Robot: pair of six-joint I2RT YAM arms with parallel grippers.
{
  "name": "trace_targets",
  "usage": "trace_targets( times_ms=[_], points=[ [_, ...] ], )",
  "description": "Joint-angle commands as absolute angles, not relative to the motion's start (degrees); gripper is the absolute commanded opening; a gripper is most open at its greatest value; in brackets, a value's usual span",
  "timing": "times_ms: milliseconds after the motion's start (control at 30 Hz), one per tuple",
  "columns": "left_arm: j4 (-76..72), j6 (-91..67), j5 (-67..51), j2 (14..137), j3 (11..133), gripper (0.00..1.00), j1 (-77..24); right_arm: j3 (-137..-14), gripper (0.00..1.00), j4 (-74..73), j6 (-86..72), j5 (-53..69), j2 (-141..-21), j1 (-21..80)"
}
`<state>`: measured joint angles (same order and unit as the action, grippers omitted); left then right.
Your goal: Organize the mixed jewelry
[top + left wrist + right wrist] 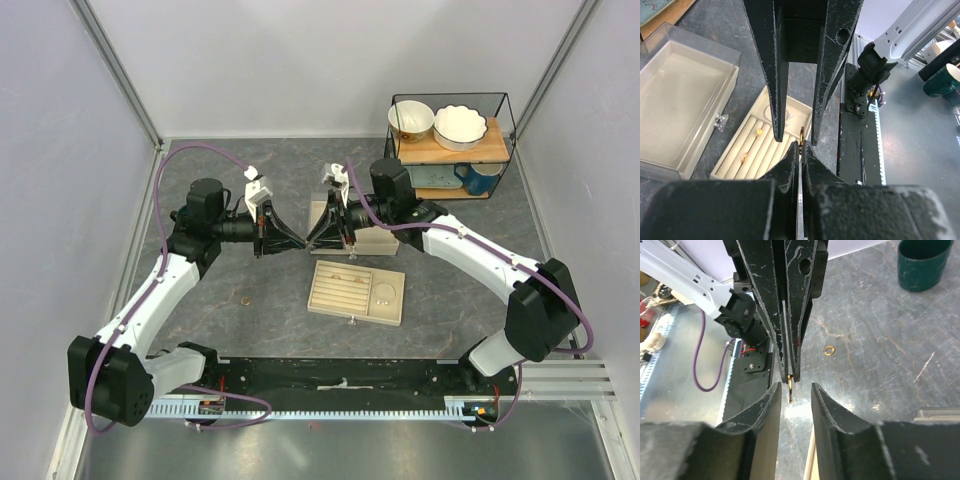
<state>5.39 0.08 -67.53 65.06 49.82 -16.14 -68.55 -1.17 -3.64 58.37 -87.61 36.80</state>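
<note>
While the L gripper (pixel 800 154) is clamped tight on a small gold ring (pixel 801 135), pinching it by the edge at the very tips, the R gripper (pixel 796 387) meets it tip to tip w/ jaws parted, one finger either side of the ring; can't tell if they touch it. Both hang over the table (pixel 250 180), just past the far edge of the beige tray (pixel 330 300). Two small rings (pixel 759 131) sit in the tray's slots. Loose ring (pixel 829 350) lies flat on the table, left of the tray & apart from it
</note>
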Motion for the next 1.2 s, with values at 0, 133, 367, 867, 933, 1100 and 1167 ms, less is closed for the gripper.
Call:
trace_targets(
  times_ms=[0, 133, 367, 867, 933, 1100, 1167],
  points=[
    [3.2, -1.8, -65.9, 63.8, 49.5, 0.02, -16.3, -70.1, 0.42, -3.8, -0.4, 56.0, -86.8, 37.0],
    [5.3, -0.1, -65.2, 64.2, 50.9, 0.02, -16.2, -69.8, 0.56, -7.4, 4.0, 52.2, -85.2, 36.9],
    [23.9, 20.0, -59.7, 68.5, 60.9, 0.01, -18.2, -68.6, 0.67, -12.6, 8.7, 44.8, -79.1, 33.7],
    [47.6, 52.4, -19.6, 87.2, 74.8, 0.01, -44.7, -60.6, 0.68, -17.4, 10.0, 21.3, -67.7, 24.3],
    [47.7, 53.1, -19.4, 90.3, 75.3, 0.02, -46.4, -60.1, 0.68, -18.0, 9.8, 20.5, -67.5, 23.2],
    [47.5, 55.5, -17.1, 94.7, 75.8, 0.02, -48.5, -58.9, 0.67, -18.8, 7.5, 22.0, -67.5, 17.3],
    [47.2, 56.1, -16.8, 96.0, 75.6, 0.02, -48.7, -58.4, 0.67, -19.0, 6.9, 22.8, -67.7, 14.8]
  ],
)
